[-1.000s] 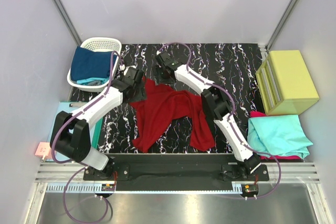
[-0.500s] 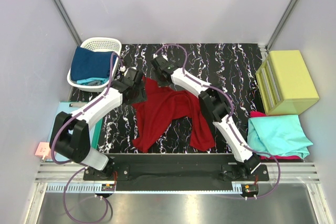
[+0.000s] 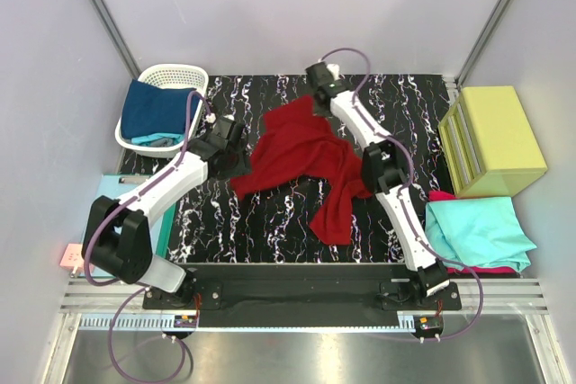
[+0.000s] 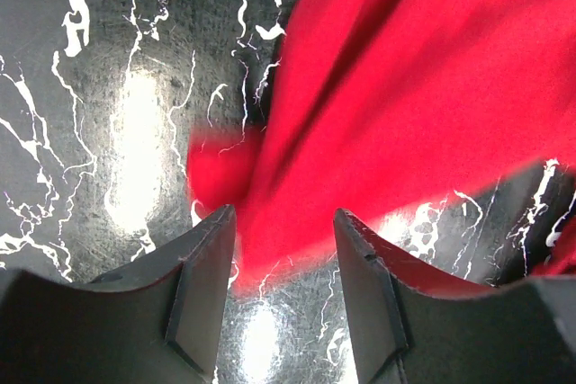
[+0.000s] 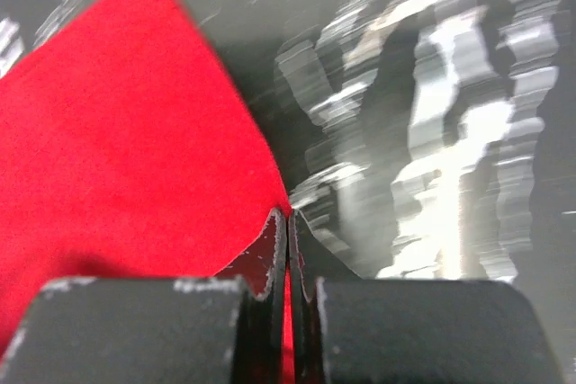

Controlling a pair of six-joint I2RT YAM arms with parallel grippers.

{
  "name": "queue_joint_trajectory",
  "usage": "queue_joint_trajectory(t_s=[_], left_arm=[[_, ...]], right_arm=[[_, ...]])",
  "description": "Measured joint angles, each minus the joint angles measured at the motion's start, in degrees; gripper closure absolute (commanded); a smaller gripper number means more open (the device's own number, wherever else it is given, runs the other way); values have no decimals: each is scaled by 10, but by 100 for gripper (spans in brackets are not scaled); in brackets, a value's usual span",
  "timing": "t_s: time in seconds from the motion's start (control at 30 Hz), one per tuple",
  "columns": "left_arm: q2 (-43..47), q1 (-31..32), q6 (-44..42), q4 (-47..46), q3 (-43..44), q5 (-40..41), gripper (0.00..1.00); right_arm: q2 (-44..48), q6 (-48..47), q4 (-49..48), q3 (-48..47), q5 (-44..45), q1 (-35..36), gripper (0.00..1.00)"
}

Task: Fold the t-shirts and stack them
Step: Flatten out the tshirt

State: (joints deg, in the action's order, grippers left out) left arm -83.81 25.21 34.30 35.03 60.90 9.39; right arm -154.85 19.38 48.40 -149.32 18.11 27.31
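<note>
Marbled black table carries dark red t-shirt, crumpled at centre. Right arm reaches far across; right gripper is pinched tight on the shirt's far edge. Left arm is bent; left gripper, jaws spread, straddles the shirt's left edge. Right wrist view is motion-blurred. Magenta t-shirt is mostly hidden under teal t-shirt.

We're using the black, white-veined worktop as our landmark. On its far left corner sits a white slotted laundry basket. Right up against its right edge there's a yellow-green box, drawer-like fronts facing the worktop. A flat pale-blue sheet pokes out along its left side, with a little pink note just outside that, by the near left corner. A silver slotted rail runs along its near edge.
</note>
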Motion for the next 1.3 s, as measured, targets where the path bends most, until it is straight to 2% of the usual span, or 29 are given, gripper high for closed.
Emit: queue_joint_trajectory(t_s=[0.13,0.3,0.57,0.8,1.13,1.3], left_arm=[[1,1,-3,0,0,-2,48],[-9,12,-3,0,4,-2,48],[-104,54,-2,-10,41,-2,48],[-234,58,-14,-24,159,9,44],[-294,34,-44,-24,306,31,43],[-344,19,-48,-19,320,26,44]], right_arm=[[-2,2,11,-29,26,-42,100],[-2,3,13,-35,38,-46,100],[0,3,9,2,22,-37,100],[42,4,-2,84,17,-37,100],[68,4,-6,106,2,-37,100],[68,4,-5,117,2,-37,100]])
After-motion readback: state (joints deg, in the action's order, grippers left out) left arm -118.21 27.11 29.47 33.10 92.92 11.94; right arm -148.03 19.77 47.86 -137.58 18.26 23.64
